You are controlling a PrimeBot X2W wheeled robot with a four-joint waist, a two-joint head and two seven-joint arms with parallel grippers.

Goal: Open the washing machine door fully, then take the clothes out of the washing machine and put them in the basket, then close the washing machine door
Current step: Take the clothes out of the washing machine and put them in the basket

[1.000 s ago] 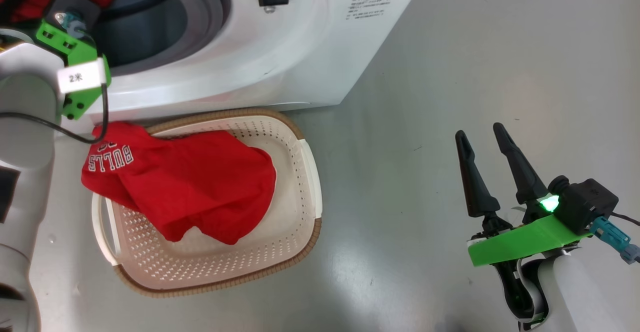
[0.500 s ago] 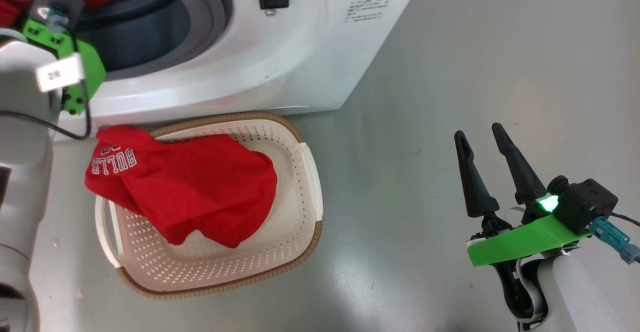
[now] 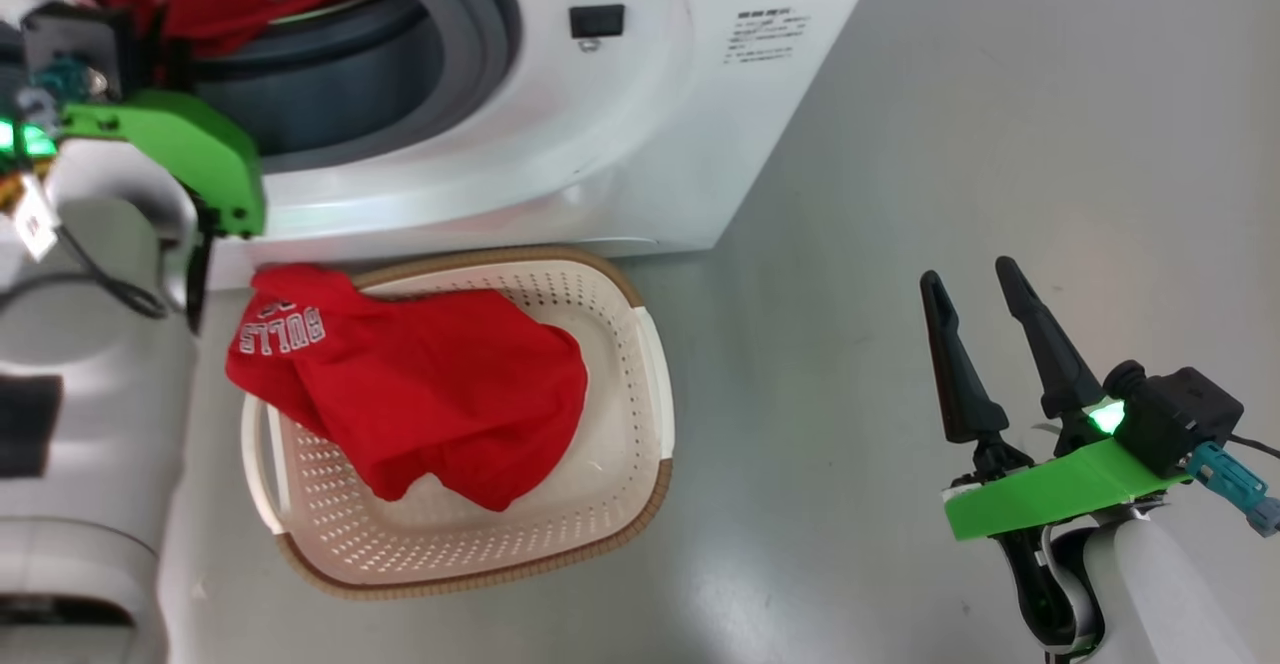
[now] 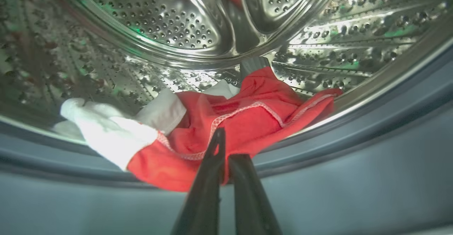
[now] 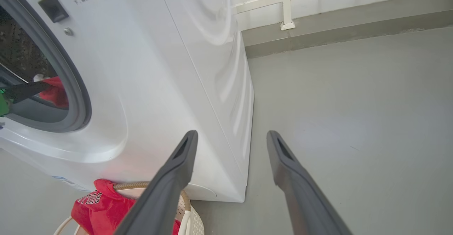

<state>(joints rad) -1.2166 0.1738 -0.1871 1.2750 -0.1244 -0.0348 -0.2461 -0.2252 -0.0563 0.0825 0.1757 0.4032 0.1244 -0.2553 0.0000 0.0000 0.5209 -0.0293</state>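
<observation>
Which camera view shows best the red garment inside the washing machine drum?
The left wrist view: the red garment lies at the mouth of the drum, pinched by the left gripper. The head view catches part of it; the right wrist view, a small red patch.

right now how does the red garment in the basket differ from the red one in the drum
The basket jersey lies loose, draped over the rim of the basket; the drum garment is pinched between the shut fingers of the left gripper. The basket jersey shows white BULLS lettering; the drum garment shows white panels and stitched trim. Both are bright red.
</observation>
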